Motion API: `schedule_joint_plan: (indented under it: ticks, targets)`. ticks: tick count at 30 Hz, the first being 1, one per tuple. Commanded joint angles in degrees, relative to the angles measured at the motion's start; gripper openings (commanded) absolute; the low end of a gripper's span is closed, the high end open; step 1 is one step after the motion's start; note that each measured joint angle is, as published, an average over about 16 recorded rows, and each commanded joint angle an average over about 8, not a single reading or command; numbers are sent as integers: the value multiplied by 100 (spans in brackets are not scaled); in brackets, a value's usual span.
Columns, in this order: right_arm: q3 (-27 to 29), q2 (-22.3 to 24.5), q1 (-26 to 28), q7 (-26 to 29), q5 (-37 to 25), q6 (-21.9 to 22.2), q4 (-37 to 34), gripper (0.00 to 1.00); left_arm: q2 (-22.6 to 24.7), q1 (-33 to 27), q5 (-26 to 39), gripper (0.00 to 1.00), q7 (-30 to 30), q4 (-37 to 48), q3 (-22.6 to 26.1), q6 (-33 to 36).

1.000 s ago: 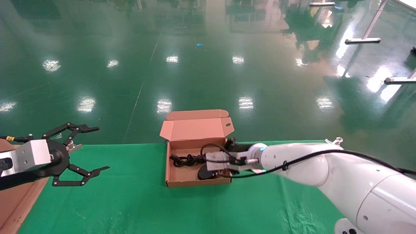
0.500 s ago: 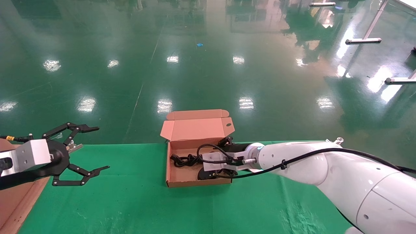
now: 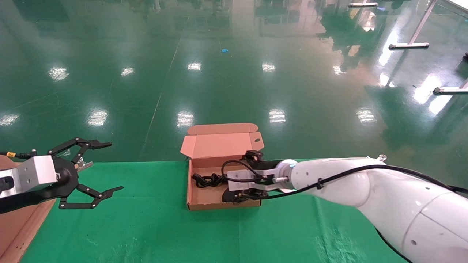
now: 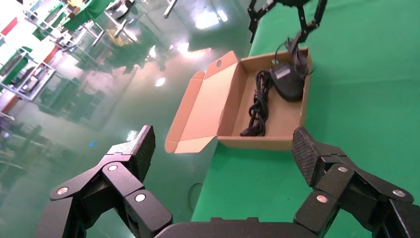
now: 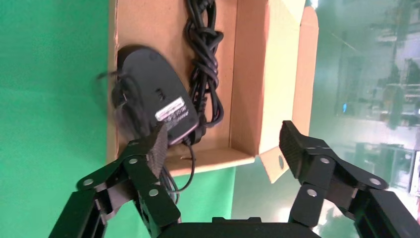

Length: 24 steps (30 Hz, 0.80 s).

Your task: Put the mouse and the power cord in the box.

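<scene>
The brown box (image 3: 193,204) stands open on the green table, its lid (image 3: 219,144) upright at the back. Inside it the coiled power cord (image 3: 208,179) lies along the far side. The black mouse (image 3: 229,195) lies by the right wall, label side up (image 5: 173,111). Its thin cable (image 5: 183,173) loops over that wall. My right gripper (image 3: 248,175) hovers open over the box's right side, holding nothing. One fingertip (image 5: 158,144) is close to the mouse's end; the other hangs past the lid flap. My left gripper (image 3: 115,167) is open at the table's left.
A slab of brown cardboard (image 3: 14,226) lies at the table's left edge beside the left arm. The green cloth (image 3: 146,219) ends just behind the box, with shiny green floor beyond. The power cord (image 4: 258,101) and mouse (image 4: 287,82) also show in the left wrist view.
The right gripper has shifted slightly left and lifted a little over the box's right side. The mouse and cord stay lying in the box. The left arm has not moved.
</scene>
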Motion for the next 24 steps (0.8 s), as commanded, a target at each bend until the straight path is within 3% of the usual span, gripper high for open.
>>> schedule_joint_plan:
  ticks: [1, 24]
  targets:
    - [-8, 29, 2, 10, -1, 13, 40, 100, -12, 45, -8, 100, -102, -106, -45, -4]
    - [2603, 1569, -1212, 589, 1559, -2164, 1409, 100, -302, 1173, -222, 100, -2678, -2779, -1183, -115]
